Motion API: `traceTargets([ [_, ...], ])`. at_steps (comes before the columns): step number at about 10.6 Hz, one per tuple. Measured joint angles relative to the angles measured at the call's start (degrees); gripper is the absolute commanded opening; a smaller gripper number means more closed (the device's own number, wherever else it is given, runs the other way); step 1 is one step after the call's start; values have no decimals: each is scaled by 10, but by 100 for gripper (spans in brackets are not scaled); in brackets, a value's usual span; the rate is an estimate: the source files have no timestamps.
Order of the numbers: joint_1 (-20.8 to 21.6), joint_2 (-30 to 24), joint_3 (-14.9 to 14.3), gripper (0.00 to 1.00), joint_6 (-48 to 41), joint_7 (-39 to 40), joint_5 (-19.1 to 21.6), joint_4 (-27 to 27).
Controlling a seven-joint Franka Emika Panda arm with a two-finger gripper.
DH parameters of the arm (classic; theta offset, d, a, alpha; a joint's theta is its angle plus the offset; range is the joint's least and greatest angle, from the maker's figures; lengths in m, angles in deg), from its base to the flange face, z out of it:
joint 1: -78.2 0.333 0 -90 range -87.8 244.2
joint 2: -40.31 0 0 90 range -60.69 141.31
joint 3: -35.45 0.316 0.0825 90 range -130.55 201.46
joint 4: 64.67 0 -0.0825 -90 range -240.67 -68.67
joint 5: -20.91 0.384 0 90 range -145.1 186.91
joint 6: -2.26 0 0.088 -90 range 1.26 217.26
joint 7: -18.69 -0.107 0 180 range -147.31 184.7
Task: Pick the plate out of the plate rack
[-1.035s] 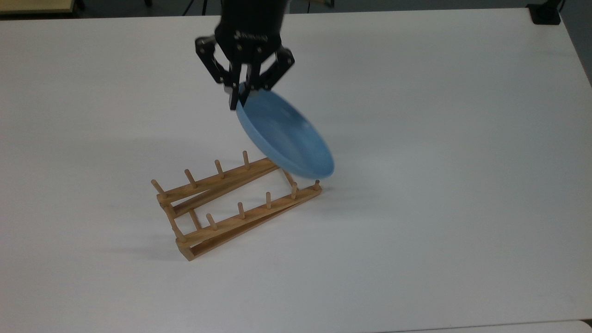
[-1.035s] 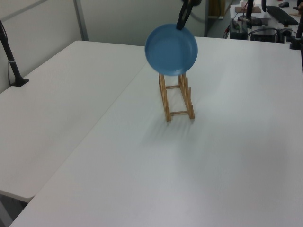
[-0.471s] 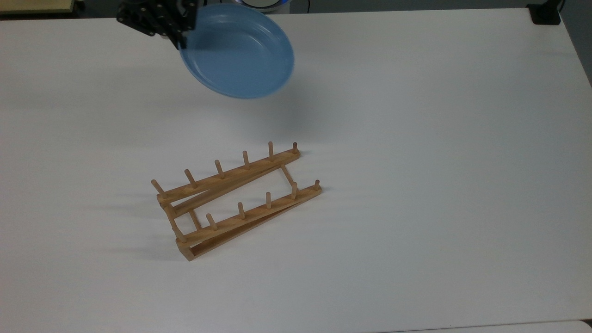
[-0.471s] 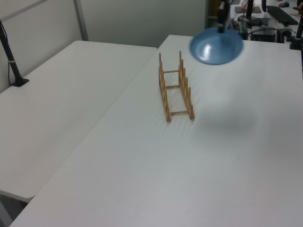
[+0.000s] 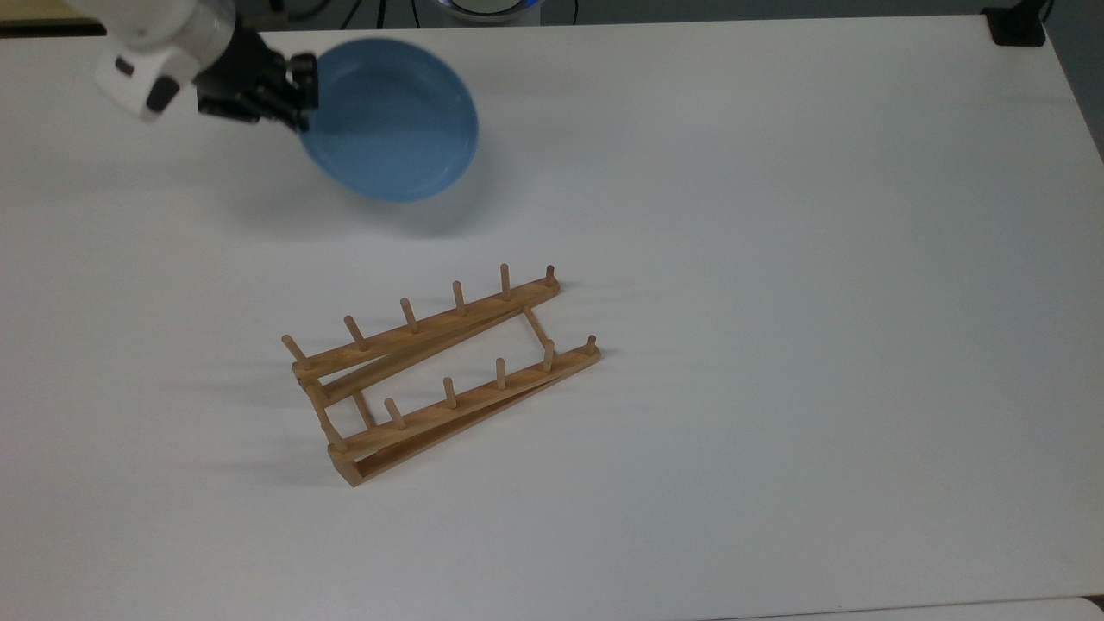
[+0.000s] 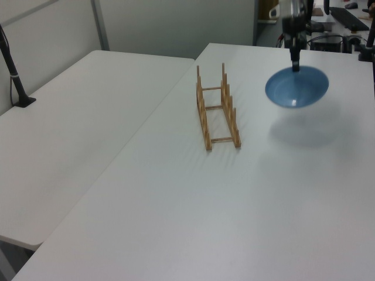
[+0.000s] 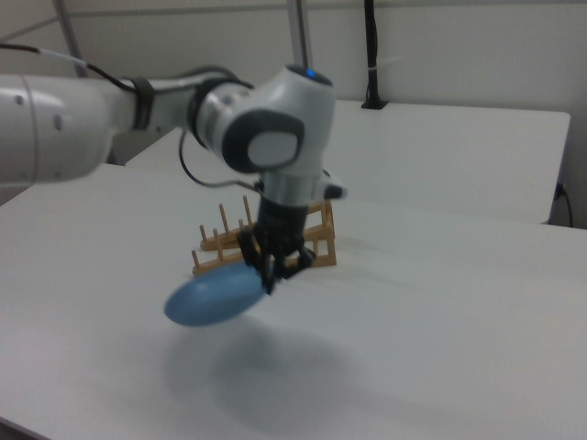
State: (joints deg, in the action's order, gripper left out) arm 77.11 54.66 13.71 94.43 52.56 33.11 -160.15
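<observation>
— While your arm reaches across the white table (image 5: pixel 776 259), where is the plate (image 5: pixel 390 119) you were after?

— Your gripper (image 5: pixel 297 93) has it clamped by the rim. In the top view the blue plate hangs above the table at about eleven o'clock from the plate rack (image 5: pixel 440 371), well apart from it, hollow side up and close to level. Its shadow lies on the table just under it.

— How does the grip look from the side?

— In the right view your gripper (image 7: pixel 269 275) points down, fingers pinched on the plate's (image 7: pixel 213 295) edge, and the plate juts out toward eight o'clock, clear of the tabletop. The plate rack (image 7: pixel 275 240) stands behind the wrist.

— And the rack itself?

— It sits on the table with no plate between its pegs. In the left view you see the plate rack (image 6: pixel 217 114) end on, with the plate (image 6: pixel 296 86) at about two o'clock from it, the gripper (image 6: pixel 295 65) holding its far edge from above.
</observation>
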Motion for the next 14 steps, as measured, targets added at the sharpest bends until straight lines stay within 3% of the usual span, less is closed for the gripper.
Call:
traceTargets([
  [3, -10, 90, 0, 0, 129, 13, -4, -25],
  [4, -10, 105, 0, 19, 142, 22, -4, -25],
  [5, -10, 107, 0, 70, 143, 29, -4, -25],
  [6, -10, 105, 0, 100, 143, 29, -5, -26],
  [11, -9, 101, 0, 100, 143, 9, -42, -26],
  [14, 29, 32, 18, 100, 121, -141, -93, -14],
])
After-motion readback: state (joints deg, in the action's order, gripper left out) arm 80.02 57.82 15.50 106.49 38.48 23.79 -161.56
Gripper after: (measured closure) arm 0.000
